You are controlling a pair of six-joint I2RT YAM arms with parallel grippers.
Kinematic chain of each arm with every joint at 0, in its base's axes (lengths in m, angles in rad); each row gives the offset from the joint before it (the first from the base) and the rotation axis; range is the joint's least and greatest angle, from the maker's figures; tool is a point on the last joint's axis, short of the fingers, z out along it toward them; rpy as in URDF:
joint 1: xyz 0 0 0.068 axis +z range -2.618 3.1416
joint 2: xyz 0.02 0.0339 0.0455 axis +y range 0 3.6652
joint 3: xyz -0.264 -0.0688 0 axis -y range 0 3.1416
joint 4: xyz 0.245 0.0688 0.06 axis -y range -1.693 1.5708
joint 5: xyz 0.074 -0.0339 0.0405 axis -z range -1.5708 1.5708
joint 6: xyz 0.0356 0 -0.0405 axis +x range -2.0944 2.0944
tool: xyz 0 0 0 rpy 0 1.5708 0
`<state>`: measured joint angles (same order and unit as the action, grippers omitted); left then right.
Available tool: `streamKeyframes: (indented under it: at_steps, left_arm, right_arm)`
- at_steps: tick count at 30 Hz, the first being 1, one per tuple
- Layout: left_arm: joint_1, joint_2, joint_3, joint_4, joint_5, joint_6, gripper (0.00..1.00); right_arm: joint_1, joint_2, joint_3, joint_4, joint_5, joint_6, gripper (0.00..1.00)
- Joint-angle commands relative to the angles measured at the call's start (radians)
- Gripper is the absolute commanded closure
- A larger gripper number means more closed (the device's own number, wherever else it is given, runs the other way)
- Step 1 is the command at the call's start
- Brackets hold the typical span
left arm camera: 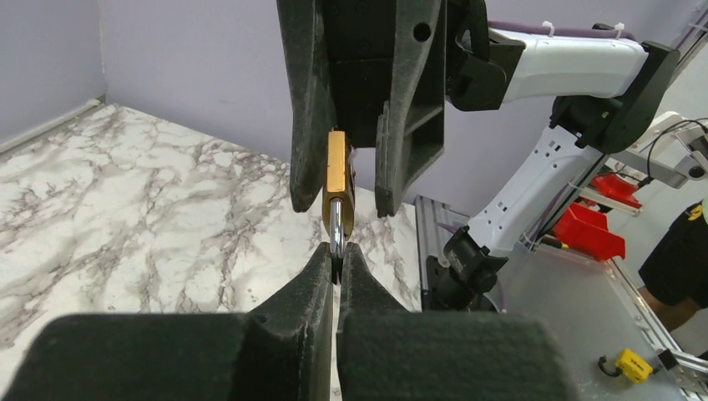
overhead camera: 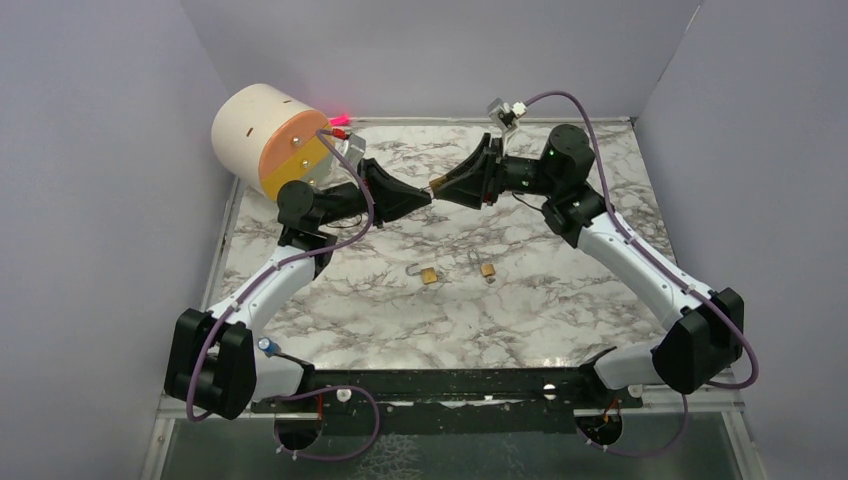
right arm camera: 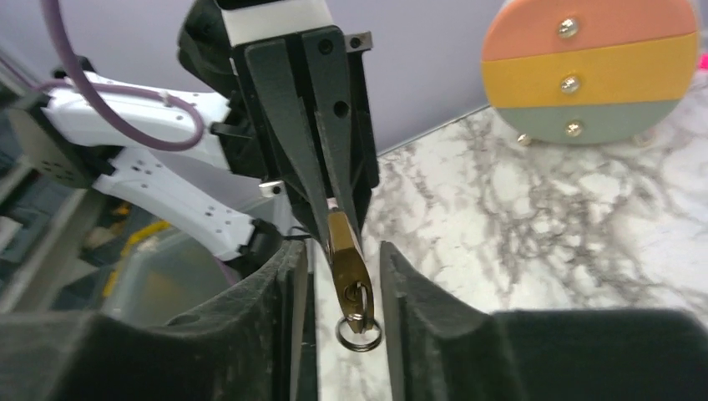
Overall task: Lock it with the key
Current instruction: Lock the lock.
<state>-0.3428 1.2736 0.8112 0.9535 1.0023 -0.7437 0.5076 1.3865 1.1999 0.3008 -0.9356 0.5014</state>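
A brass padlock (overhead camera: 436,185) hangs in mid-air between the two arms, above the back of the marble table (overhead camera: 560,300). My left gripper (left arm camera: 337,251) is shut on its silver shackle (left arm camera: 335,230). The padlock body (right arm camera: 346,259) lies between the fingers of my right gripper (right arm camera: 342,248). That gripper is open, with a gap on each side of the body. A key (right arm camera: 357,296) sits in the keyhole at the body's end, and its ring (right arm camera: 359,334) dangles below. In the top view the two grippers meet tip to tip.
Two more small brass padlocks (overhead camera: 428,274) (overhead camera: 489,270) lie on the table in front of the arms. A big cylinder (overhead camera: 270,135) with an orange, yellow and grey face lies at the back left. Purple walls stand close on three sides.
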Motion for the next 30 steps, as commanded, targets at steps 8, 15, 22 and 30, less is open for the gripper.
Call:
streamKeyframes:
  at_steps: [8, 15, 22, 30]
  left_arm:
    - [0.048, -0.030, 0.021, 0.079, -0.027, 0.024, 1.00]
    - [0.048, -0.021, 0.028, 0.079, -0.019, 0.012, 1.00]
    - [0.048, -0.021, 0.016, 0.086, -0.020, 0.001, 1.00]
    - [0.048, -0.016, 0.013, 0.096, -0.017, -0.009, 1.00]
  right_arm:
    - [-0.143, -0.122, -0.066, -0.003, 0.045, -0.016, 0.30]
    - [-0.169, -0.095, -0.129, 0.222, -0.061, 0.095, 0.31]
    - [-0.164, -0.053, -0.107, 0.317, -0.099, 0.155, 0.35]
    - [-0.112, -0.015, -0.076, 0.299, -0.088, 0.129, 0.38]
